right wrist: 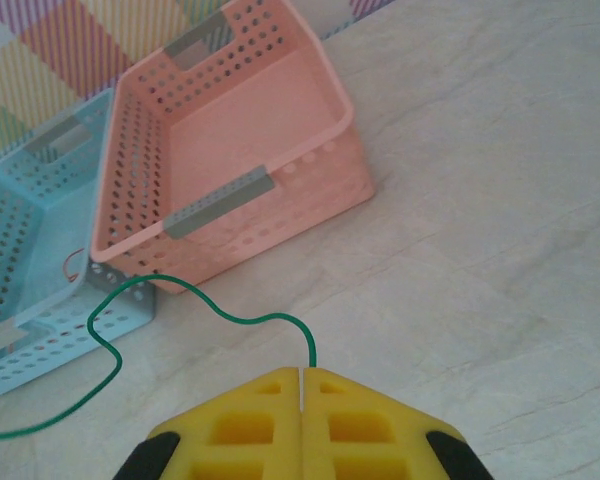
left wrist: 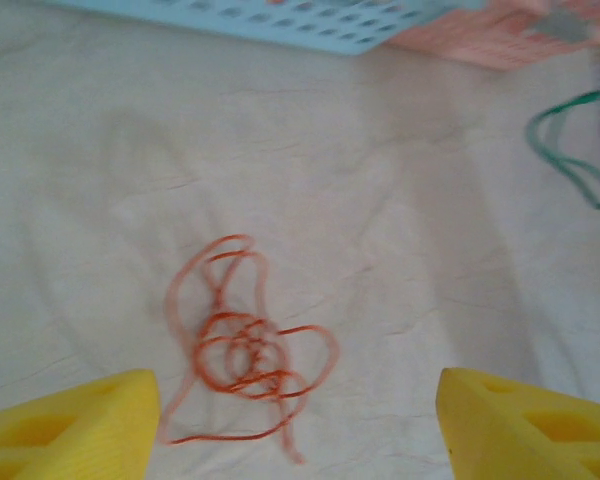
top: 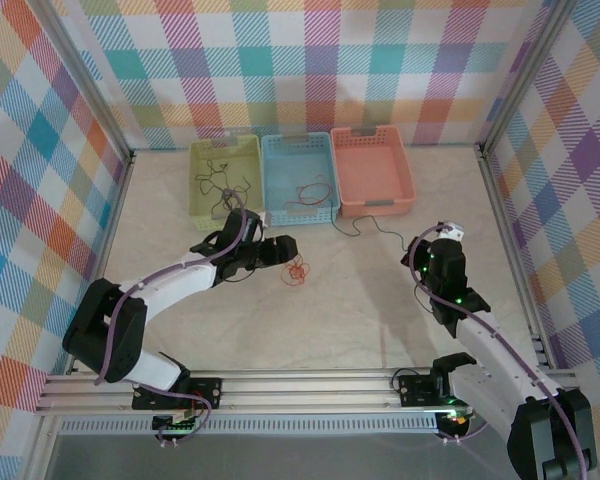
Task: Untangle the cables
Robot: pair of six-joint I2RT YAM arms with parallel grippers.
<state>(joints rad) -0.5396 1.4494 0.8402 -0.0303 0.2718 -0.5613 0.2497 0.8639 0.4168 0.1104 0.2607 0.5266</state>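
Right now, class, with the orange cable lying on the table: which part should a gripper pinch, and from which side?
Pinch the orange cable at its dense knot of overlapping loops, coming straight down from above. It lies flat on the table, so a sideways approach would probably push it; the knot stacks several strands, more to catch than the single outer loop.

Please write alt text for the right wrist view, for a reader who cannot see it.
The yellow right pincer is shut on one end of a thin green wire that curls away left across the pale table. Behind stand a pink perforated plastic basket and, left of it, a light blue basket.
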